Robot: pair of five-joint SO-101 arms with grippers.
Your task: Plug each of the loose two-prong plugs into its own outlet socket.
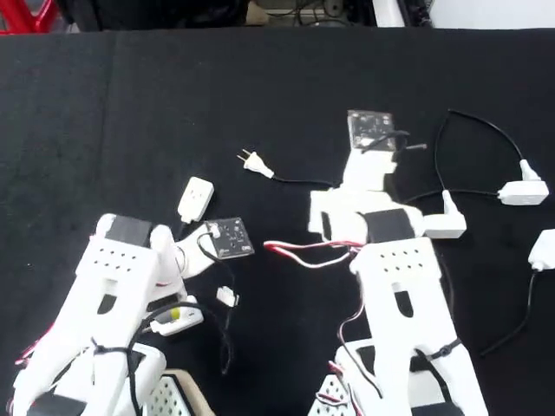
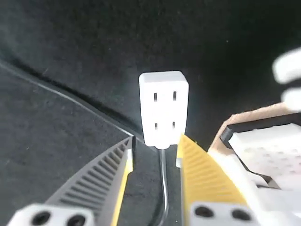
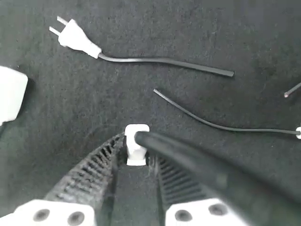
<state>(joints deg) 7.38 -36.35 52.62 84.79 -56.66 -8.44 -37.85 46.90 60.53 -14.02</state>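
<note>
1. Seating the white plug [image 3: 136,134] looks like the step in hand. The right gripper [image 3: 137,150] is clenched on its small body, and its thick black cord [image 3: 211,174] runs back over the fingers. The prongs are hidden, so I cannot tell which way they face.
2. The outlet socket [image 2: 163,106] lies flat on the black table [image 1: 104,104] with two pairs of slots facing up. The left gripper [image 2: 156,141] is part open just short of its cord end, holding nothing, and the socket's cord passes back between the fingers.
3. The socket sits well apart from the right gripper, off to that arm's left. To do this well, I would carry the plug over and turn the wrist until the prongs match one pair of slots. Then I would press straight in while the left arm braces the socket against sliding.
4. The second plug [image 1: 251,161] lies loose between the socket and the right arm, prongs pointing away from that arm. Its short cord trails toward the arm and sits close to the likely path, so it could snag or get dragged.
5. A thin wire [image 3: 211,123] curves across the cloth near the right gripper. White adapters [image 1: 523,192] with cords lie far to the right, out of the way.
</note>
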